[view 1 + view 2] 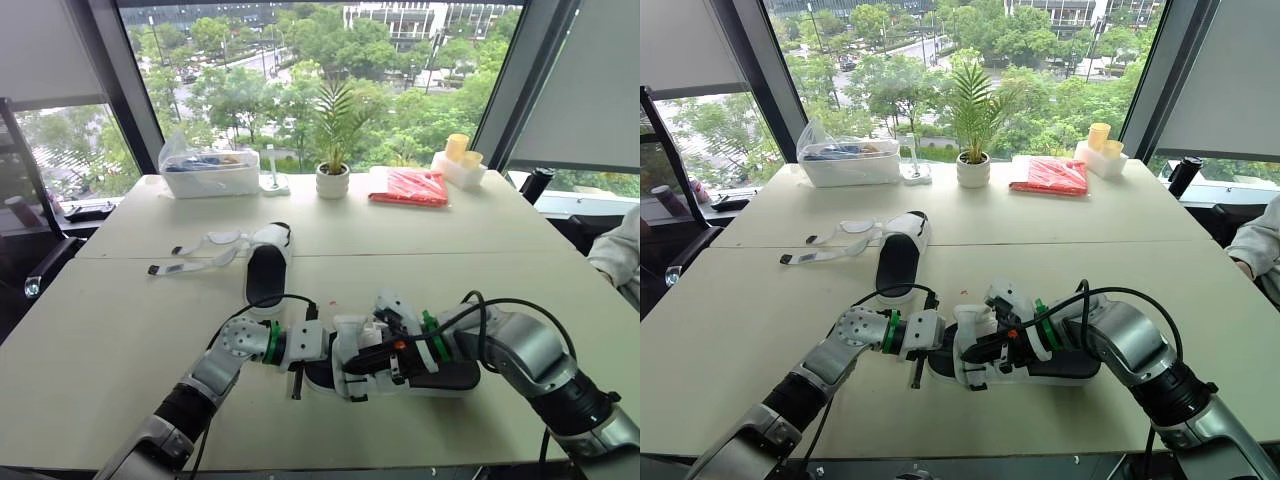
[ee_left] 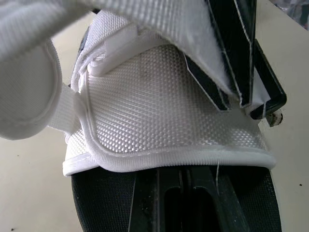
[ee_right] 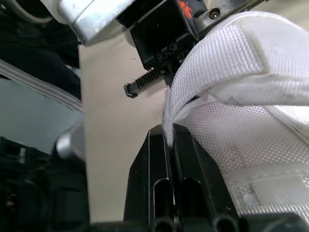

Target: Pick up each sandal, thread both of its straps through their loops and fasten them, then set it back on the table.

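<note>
A black-soled sandal with white woven straps lies near the table's front edge, between my two grippers. My left gripper meets it from the left. In the left wrist view its fingers sit together, tucked under the bound edge of the white mesh upper. From the right comes my right gripper, shut on the edge of a white strap, which folds over just past its fingertips. The second sandal rests further back at the table's middle, its loose straps spread out to the left.
Along the far edge stand a clear bag of items, a small potted plant, a red packet and a white box with yellow cups. A person's sleeve shows at the right edge.
</note>
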Controlling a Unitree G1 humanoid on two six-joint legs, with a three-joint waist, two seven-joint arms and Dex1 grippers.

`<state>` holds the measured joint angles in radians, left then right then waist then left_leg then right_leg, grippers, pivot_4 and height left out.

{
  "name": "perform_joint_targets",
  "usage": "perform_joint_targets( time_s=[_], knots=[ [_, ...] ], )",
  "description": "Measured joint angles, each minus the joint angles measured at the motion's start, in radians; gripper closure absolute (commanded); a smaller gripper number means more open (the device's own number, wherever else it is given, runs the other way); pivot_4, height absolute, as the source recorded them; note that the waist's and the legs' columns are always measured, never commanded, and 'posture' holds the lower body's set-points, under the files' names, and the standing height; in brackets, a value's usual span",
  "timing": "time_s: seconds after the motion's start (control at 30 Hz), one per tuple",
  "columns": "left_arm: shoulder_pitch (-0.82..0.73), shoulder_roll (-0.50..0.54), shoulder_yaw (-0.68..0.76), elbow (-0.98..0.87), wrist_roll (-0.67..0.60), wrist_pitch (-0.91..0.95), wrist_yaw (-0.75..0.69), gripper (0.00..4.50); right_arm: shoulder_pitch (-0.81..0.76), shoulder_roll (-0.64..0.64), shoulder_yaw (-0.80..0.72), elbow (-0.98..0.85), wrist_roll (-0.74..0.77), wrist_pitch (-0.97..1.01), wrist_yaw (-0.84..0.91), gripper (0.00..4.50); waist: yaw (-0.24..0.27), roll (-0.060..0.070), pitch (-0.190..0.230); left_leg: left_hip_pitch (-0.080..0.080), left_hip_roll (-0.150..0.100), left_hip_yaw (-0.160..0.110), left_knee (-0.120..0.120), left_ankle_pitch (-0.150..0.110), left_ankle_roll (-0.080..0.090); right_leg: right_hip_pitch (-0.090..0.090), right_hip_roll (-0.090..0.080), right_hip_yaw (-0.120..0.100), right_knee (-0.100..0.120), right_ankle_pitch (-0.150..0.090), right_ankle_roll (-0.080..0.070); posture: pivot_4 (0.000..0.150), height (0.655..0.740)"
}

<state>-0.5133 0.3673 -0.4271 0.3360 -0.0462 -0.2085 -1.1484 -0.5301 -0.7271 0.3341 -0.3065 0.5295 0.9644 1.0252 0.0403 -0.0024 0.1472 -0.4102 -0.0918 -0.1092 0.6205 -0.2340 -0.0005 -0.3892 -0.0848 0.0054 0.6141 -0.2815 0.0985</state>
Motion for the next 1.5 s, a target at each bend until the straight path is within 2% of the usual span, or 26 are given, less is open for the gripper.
perform_joint_targets(
  time_s=[0.1,0.17,0.33,0.47,0.57,0.67,0.77,1.1,1.5],
  knots=[
    [0.000,-0.001,0.000,0.000,0.000,0.000,0.000,4.50,0.016,-0.008,-0.007,-0.029,0.004,0.002,0.005,3.58,0.001,0.000,0.000,0.000,0.000,0.000,0.000,0.000,0.000,0.000,0.000,0.000,0.000,0.000,0.000,0.150,0.7400],
    [-0.001,-0.003,-0.002,0.000,0.000,0.000,0.000,4.50,0.033,-0.026,-0.023,-0.066,0.030,0.018,0.020,2.71,0.003,0.000,0.000,-0.001,0.000,0.000,0.000,0.000,0.000,0.000,-0.001,-0.001,0.000,0.000,0.000,0.150,0.7400],
    [-0.001,-0.007,-0.004,-0.002,0.000,0.000,0.003,4.50,0.088,-0.117,-0.134,-0.178,0.154,0.108,0.046,0.10,0.005,-0.001,0.002,-0.003,0.000,0.000,0.000,0.000,0.000,0.000,-0.003,-0.004,-0.001,0.000,0.000,0.150,0.7400],
    [0.001,-0.006,-0.003,-0.004,0.000,0.000,0.003,4.50,0.181,-0.212,-0.289,-0.262,0.291,0.223,0.048,0.04,0.003,-0.001,0.002,-0.004,0.001,0.000,0.000,0.000,0.000,0.000,-0.004,-0.006,-0.002,0.000,0.001,0.150,0.7400],
    [0.000,-0.005,-0.003,-0.004,0.000,0.000,0.004,4.50,0.283,-0.208,-0.352,-0.283,0.356,0.271,0.007,0.04,0.002,-0.001,0.002,-0.005,0.002,0.000,0.000,0.000,0.000,0.000,-0.004,-0.007,-0.002,0.000,0.001,0.150,0.7400],
    [-0.001,-0.006,-0.004,-0.004,0.000,0.000,0.005,4.50,0.390,-0.182,-0.349,-0.290,0.343,0.242,-0.053,0.04,0.002,-0.001,0.002,-0.006,0.002,0.000,0.000,0.000,0.000,-0.001,-0.004,-0.008,-0.002,-0.001,0.001,0.150,0.7400],
    [-0.001,-0.006,-0.004,-0.004,0.000,-0.001,0.005,4.50,0.466,-0.109,-0.309,-0.272,0.268,0.147,-0.115,0.04,0.000,-0.001,0.002,-0.006,0.002,0.000,0.000,0.000,0.000,-0.001,-0.005,-0.008,-0.002,-0.001,0.001,0.150,0.7400],
    [-0.003,-0.006,-0.006,-0.003,0.000,-0.002,0.005,4.50,0.474,-0.059,-0.266,-0.260,0.229,0.066,-0.174,0.04,0.002,0.001,0.003,-0.007,0.002,0.000,0.000,0.000,0.000,-0.001,-0.005,-0.009,-0.002,0.000,0.001,0.150,0.7400],
    [-0.009,-0.006,-0.010,0.002,0.000,-0.002,0.006,4.50,0.481,-0.060,-0.306,-0.333,0.242,0.053,-0.229,0.04,0.002,0.001,0.003,-0.007,0.002,0.000,0.000,0.000,0.000,-0.001,-0.005,-0.009,-0.002,-0.001,0.001,0.150,0.7400]
  ],
)
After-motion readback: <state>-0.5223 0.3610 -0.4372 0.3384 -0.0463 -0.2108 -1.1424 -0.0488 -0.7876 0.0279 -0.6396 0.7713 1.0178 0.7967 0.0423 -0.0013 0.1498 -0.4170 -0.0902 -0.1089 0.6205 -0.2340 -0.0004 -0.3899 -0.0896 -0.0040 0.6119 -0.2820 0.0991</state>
